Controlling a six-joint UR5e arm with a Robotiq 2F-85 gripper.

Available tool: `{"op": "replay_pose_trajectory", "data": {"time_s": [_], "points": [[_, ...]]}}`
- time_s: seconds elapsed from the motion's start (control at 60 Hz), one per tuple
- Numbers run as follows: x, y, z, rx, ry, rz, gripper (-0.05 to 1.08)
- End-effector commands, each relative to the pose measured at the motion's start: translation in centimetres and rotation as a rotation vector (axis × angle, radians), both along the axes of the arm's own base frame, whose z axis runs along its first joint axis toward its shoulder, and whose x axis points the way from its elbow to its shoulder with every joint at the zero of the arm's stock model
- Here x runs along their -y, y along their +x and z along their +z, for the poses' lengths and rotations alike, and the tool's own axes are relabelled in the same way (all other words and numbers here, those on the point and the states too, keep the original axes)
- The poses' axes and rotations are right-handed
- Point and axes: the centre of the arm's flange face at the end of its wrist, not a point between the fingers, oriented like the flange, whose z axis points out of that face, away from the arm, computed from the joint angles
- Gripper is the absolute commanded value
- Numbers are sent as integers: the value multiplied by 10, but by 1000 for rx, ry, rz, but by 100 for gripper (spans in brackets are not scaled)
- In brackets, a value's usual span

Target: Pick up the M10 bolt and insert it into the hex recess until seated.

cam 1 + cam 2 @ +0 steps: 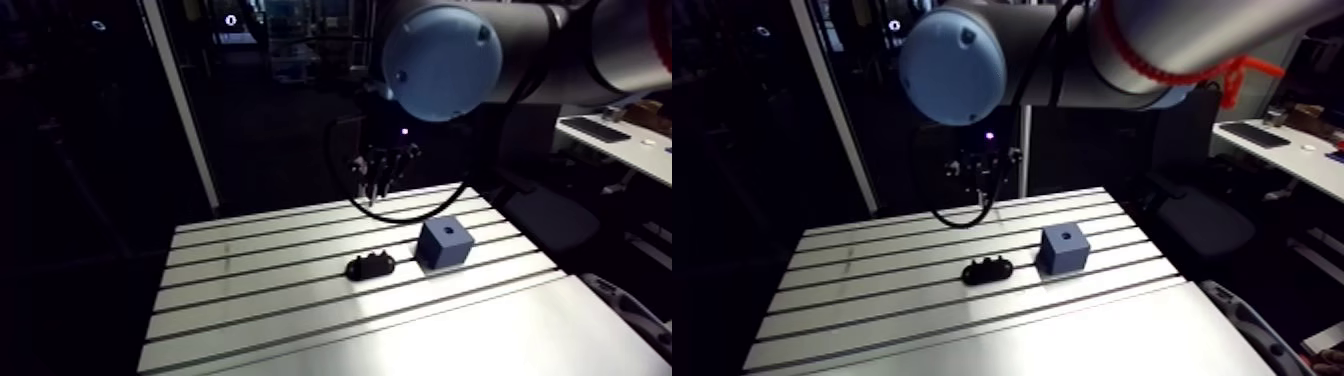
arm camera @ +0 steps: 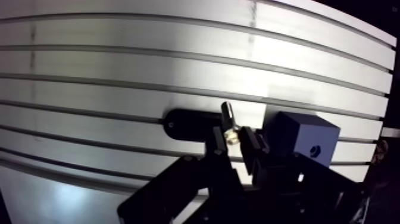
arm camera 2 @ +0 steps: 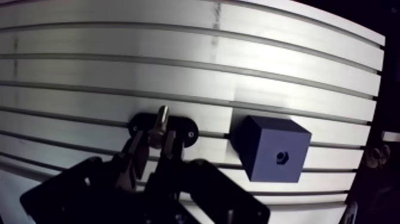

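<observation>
My gripper is shut on the M10 bolt, whose silvery shank sticks out past the fingertips. In the arm view the gripper hangs well above the far part of the slotted table. A blue cube stands on the table, with the hex recess in its top face. Beside it lies a flat black oval holder. In the wrist view the bolt's tip lines up over that holder, and the cube sits off to one side of the fingers.
The table's long slots run across the whole surface. Cube and holder stand close together near the table's middle. A black cable loops down behind the gripper to the table's far edge.
</observation>
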Motion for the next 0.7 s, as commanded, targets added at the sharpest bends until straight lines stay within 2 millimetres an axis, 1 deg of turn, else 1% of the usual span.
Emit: {"op": "replay_pose_trajectory", "data": {"time_s": [0.017, 0.033, 0.083, 0.117, 0.133, 0.15, 0.167, 0.183, 0.2, 0.217, 0.233, 0.25, 0.267, 0.283, 0.3, 0.317, 0.333, 0.35, 0.367, 0.4, 0.55, 0.7], "points": [[-22, -13, 40, 23, 15, 160, 99], [-29, -14, 45, 30, 17, 189, 99], [-34, -14, 50, 38, 19, 223, 99], [-47, -14, 57, 61, 19, 292, 100], [-47, -14, 57, 61, 19, 292, 100], [-55, -13, 58, 83, 13, 323, 100], [-55, -13, 58, 83, 13, 323, 100], [-62, -10, 58, 110, 5, 351, 100], [-62, -10, 58, 110, 5, 351, 100], [-69, -7, 60, 131, -5, 380, 100], [-69, -7, 60, 131, -5, 380, 100], [-76, -6, 62, 145, -9, 409, 100], [-76, -6, 62, 145, -9, 409, 100], [-84, -5, 65, 151, -12, 434, 101], [-84, -5, 65, 151, -12, 434, 101], [-92, -3, 68, 157, -13, 455, 101], [-92, -3, 68, 157, -13, 455, 101], [-100, -1, 70, 160, -12, 471, 101], [-100, -1, 70, 160, -12, 471, 101], [-111, -1, 74, 170, 10, 496, 102], [-120, -2, 77, 222, 71, 514, 102], [-125, -1, 70, 282, 100, 568, 102]]}}
